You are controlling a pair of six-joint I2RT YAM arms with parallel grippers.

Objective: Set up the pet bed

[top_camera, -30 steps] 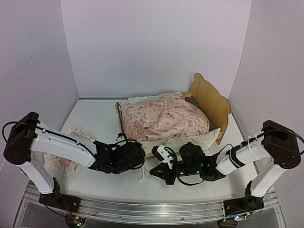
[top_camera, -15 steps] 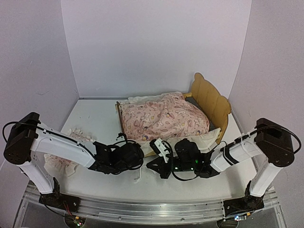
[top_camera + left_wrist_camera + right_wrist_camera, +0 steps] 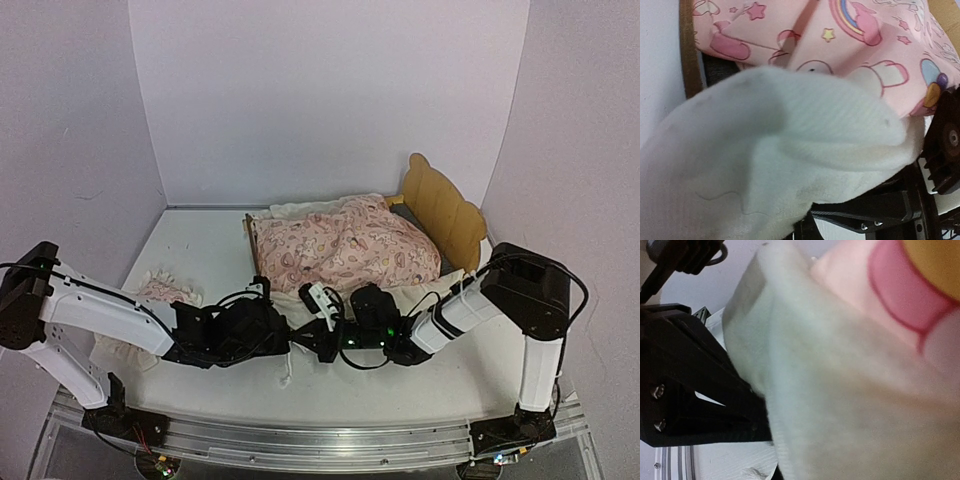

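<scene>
Top external view, left to right.

1. Pillow point(image 3: 165, 293): pink with a white ruffle, on the table point(image 3: 200, 250) at the left, partly crossed by the left arm. Well apart from the bed.
2. Left gripper point(image 3: 287, 338): low over the table, near the middle, just short of the bed's near side. Clenched on the white ruffled edge of the blanket point(image 3: 350, 250). In the left wrist view the cloth point(image 3: 790, 150) bunches over the lens and hides part of the fingers.
3. Right gripper point(image 3: 312, 340): just beside the left one, almost touching. Clenched on the same white edge. The right wrist view shows a black finger point(image 3: 690, 390) pressed against the cloth point(image 3: 840, 400).
4. Pet bed point(image 3: 443, 210): far centre to right, set at an angle, with the wavy headboard at the right and the footboard at the left. The blanket is heaped over it and spills over the near rail, covering most of the frame. A strip of dark pad shows beside the headboard.
</scene>
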